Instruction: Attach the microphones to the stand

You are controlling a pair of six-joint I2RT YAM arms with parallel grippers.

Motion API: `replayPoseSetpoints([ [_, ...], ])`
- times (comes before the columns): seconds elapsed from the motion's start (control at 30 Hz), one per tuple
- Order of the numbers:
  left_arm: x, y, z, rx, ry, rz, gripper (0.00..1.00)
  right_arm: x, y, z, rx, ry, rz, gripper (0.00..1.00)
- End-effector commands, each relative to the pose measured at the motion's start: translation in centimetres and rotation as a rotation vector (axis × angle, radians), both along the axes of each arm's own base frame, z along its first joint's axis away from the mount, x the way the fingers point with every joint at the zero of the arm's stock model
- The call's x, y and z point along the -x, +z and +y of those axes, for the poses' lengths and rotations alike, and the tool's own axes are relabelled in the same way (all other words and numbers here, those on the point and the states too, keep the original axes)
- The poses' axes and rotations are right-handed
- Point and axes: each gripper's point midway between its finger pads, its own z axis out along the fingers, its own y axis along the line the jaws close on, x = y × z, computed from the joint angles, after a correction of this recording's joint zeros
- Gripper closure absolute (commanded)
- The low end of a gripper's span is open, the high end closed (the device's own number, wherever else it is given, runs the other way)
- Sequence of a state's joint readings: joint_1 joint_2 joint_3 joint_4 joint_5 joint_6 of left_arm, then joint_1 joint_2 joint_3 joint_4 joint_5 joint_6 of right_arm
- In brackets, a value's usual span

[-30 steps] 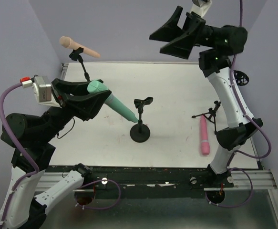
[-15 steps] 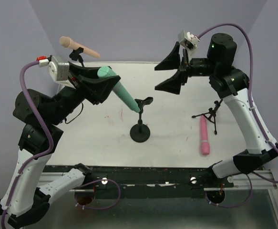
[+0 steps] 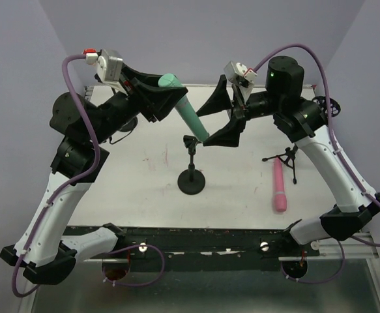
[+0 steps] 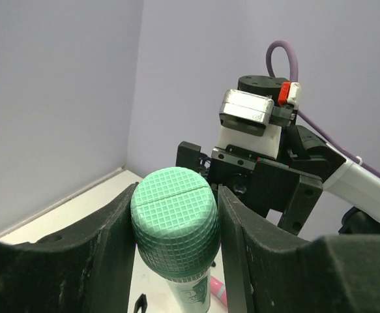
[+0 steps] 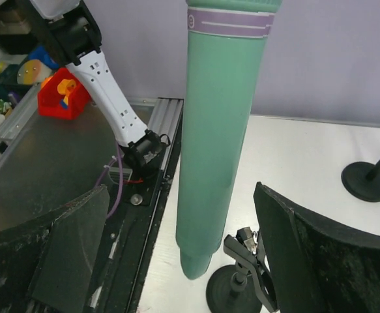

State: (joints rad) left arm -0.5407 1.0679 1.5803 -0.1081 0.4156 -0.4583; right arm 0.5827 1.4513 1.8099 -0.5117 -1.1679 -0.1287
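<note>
**MINT-TEAL MICROPHONE: HOLD AND HANDLING**

**1. Position.** The mint-teal microphone (image 3: 190, 117) is in the air above the table (image 3: 144, 189), tilted, head up and tail down. Its tail hangs just beside the clip (image 3: 191, 139) on top of the centre stand (image 3: 191, 181). In the right wrist view the tail is near the clip but not in it. The pink microphone (image 3: 279, 186) lies flat on the table next to the tripod stand (image 3: 287, 156).

**2. Hands.** My left gripper (image 3: 167, 101) is closed on the mint-teal microphone at its thick upper end, with one finger on each side of the gridded head. My right gripper (image 3: 219, 122) is spread wide. Its fingers stand either side of the lower body without touching it, and it holds nothing.

**3. Handling, as I judge it.** The body looks like rigid, smooth plastic. It is probably light, since a hold at one end carries it at a tilt. I do not expect it to bend or crush. The taper is the hazard, because a smooth cone tends to slide through flat fingers toward its thin end. The hold therefore belongs up at the wide head end, where I have it.

**4. Second hold.** If the tail needs steering, I would take the middle of the body with the right gripper, leaving bare the section that must enter the clip. Held at the top, the tail will swing easily, so seating calls for slow, straight pressure. A sideways push may tip the stand or slide it on its round base.
</note>
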Motion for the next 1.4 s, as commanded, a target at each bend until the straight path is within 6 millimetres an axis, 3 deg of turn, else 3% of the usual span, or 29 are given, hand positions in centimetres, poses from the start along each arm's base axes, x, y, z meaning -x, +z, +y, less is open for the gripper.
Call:
replayPoseSetpoints([
  [0.0,1.6,2.8,-0.6,0.069,-0.074,-0.064,0.87,-0.9,-0.6,0.4,0.017,-0.051,0.006,0.0],
  [0.17,1.4,3.1,-1.2,0.086,-0.084,-0.077,0.87,-1.2,-1.2,0.7,0.018,-0.06,0.053,0.01],
  [0.4,1.1,3.7,-0.8,0.109,-0.043,-0.109,0.87,0.0,-1.7,0.6,0.01,0.008,0.103,0.14],
  [0.67,0.7,3.2,-1.2,0.114,-0.056,-0.096,0.87,1.2,-1.4,0.4,0.002,0.061,0.12,0.42],
  [0.8,0.7,3.0,-1.3,0.115,-0.059,-0.091,0.86,1.3,-1.5,0.3,0.002,0.068,0.119,0.64],
  [0.93,0.9,2.9,-1.3,0.122,-0.069,-0.087,0.83,1.5,-1.8,0.2,0.003,0.073,0.125,0.71],
  [1.0,1.2,2.8,-1.4,0.122,-0.082,-0.084,0.7,1.4,-1.9,0.1,0.004,0.059,0.129,0.74],
  [1.1,1.6,2.3,-1.2,0.109,-0.084,-0.088,0.36,0.8,-1.8,-0.8,-0.012,0.047,0.158,0.75],
  [1.23,2.0,0.5,-0.5,0.057,-0.052,-0.103,0.07,-0.2,-1.9,-2.4,-0.027,0.0,0.154,0.76],
  [1.37,2.8,-3.5,0.3,-0.034,-0.046,-0.134,0.02,-1.1,-2.2,-4.1,-0.037,-0.05,0.143,0.76],
])
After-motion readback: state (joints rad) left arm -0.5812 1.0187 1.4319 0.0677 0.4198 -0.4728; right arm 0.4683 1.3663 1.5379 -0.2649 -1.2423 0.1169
